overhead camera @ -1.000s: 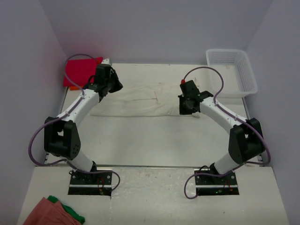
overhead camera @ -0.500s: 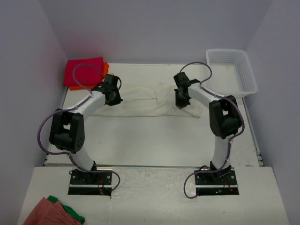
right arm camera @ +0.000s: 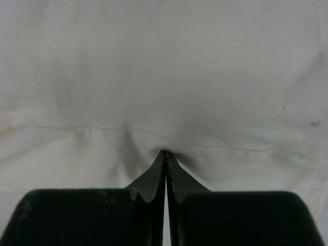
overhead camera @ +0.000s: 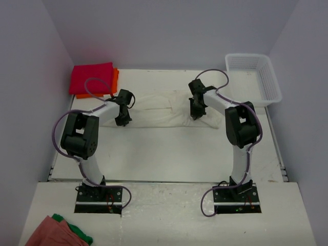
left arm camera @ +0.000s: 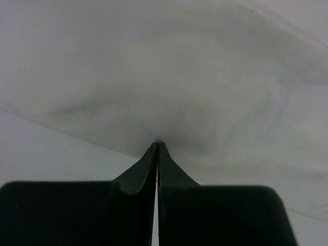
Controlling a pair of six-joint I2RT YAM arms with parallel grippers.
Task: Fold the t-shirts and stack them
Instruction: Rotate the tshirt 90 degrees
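Note:
The cream-white t-shirt (overhead camera: pixel 159 110) lies folded into a long band across the far middle of the table. My left gripper (overhead camera: pixel 123 117) is at its left end, with its jaws shut and the tips pressing on the cloth in the left wrist view (left arm camera: pixel 157 146). My right gripper (overhead camera: pixel 197 111) is near the band's right end, shut and pressing on the cloth beside a hem seam (right arm camera: pixel 165 152). The magenta-red t-shirt (overhead camera: pixel 92 78) lies folded at the far left corner on top of the orange t-shirt (overhead camera: pixel 116 77).
A white mesh basket (overhead camera: pixel 253 77) stands at the far right corner. Salmon-pink cloth (overhead camera: pixel 48 233) and green cloth (overhead camera: pixel 77 233) lie on the near left shelf beside the left arm's base. Walls close in the table on three sides.
The left gripper has moved from beside the magenta-red shirt down onto the cream shirt's left end. The right gripper has moved left and further away onto the shirt. The shirt has stayed put.

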